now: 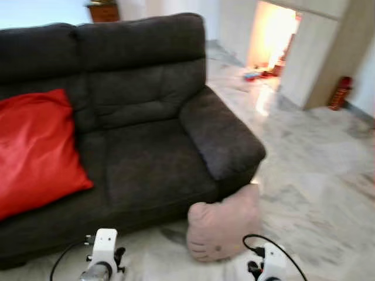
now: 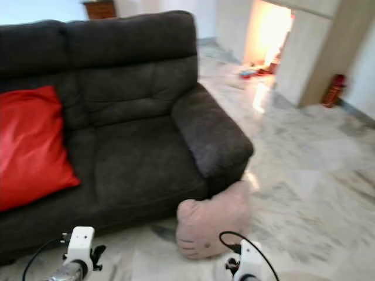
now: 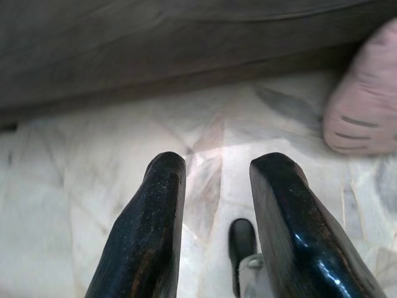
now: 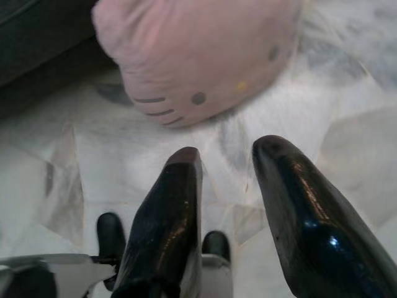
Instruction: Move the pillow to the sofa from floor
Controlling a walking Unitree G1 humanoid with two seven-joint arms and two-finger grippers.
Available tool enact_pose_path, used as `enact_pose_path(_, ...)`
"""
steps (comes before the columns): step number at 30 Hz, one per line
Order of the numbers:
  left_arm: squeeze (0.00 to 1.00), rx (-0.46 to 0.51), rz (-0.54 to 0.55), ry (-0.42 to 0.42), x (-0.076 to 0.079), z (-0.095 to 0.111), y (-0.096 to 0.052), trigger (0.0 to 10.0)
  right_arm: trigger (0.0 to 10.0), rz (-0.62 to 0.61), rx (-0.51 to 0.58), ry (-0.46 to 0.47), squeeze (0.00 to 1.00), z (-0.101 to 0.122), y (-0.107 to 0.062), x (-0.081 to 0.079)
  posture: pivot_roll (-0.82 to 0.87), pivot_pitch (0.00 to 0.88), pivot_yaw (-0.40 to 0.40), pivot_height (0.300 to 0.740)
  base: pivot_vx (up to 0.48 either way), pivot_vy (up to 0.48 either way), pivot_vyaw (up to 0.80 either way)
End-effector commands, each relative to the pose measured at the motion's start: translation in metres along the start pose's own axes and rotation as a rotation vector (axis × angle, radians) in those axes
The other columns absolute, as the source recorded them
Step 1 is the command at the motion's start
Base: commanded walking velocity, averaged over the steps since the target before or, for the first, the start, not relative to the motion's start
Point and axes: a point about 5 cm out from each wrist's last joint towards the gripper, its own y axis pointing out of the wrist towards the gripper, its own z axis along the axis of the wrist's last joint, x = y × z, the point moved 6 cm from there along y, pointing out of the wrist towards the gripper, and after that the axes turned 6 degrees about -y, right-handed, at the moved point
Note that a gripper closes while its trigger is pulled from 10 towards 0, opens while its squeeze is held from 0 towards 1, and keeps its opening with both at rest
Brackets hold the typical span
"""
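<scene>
While the pink pillow waits on the floor, notes as follows.

Pink pillow (image 1: pixel 222 229): on the marble floor (image 1: pixel 316 181), leaning against the front of the sofa's right armrest (image 1: pixel 222 132); stitched cat face with whiskers turned outward toward the robot. Propped rather than flat, so its upper edge is probably the easiest place to grip.

Right gripper (image 4: pixel 226 164): low, just short of the pillow, fingers parted and holding nothing; the pillow sits directly ahead of the tips in the right wrist view, which suggests this arm is lined up for the pick.

Left gripper (image 3: pixel 217 171): fingers apart, empty, aimed at bare floor in front of the sofa base; pillow off to one side of it. Looks held ready as a second support for a soft, floppy load.

Dark grey sofa (image 1: pixel 146 140): right seat cushion free, a likely drop spot.

Red cushion (image 1: pixel 35 149): leaning on the left seat and backrest, well apart from the pillow.

Task stage: approach, pillow not yet touched.
</scene>
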Motion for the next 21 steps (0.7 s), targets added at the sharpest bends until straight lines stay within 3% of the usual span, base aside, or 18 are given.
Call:
enact_pose_path(1, 0.00, -0.013, 0.014, -0.010, -0.0075, -0.0025, -0.0009, 10.0, 10.0, 0.020, 0.022, 0.006, 0.00, 0.0070, 0.0019, -0.0103, 0.00, 0.000, -0.030, 0.736, 0.000, 0.000, 0.80)
enact_pose_path(6, 0.00, -0.016, 0.012, -0.007, -0.0081, -0.0033, -0.0011, 10.0, 10.0, 0.021, 0.019, 0.007, 0.00, 0.0059, 0.0018, -0.0110, 0.00, 0.000, -0.028, 0.736, 0.000, 0.000, 0.77)
enact_pose_path(21, 0.00, -0.025, 0.015, 0.005, -0.0080, -0.0068, -0.0020, 10.0, 10.0, 0.017, 0.015, 0.032, 0.00, 0.0031, 0.0012, -0.0109, 0.01, 0.000, -0.037, 0.736, 0.000, 0.000, 0.00)
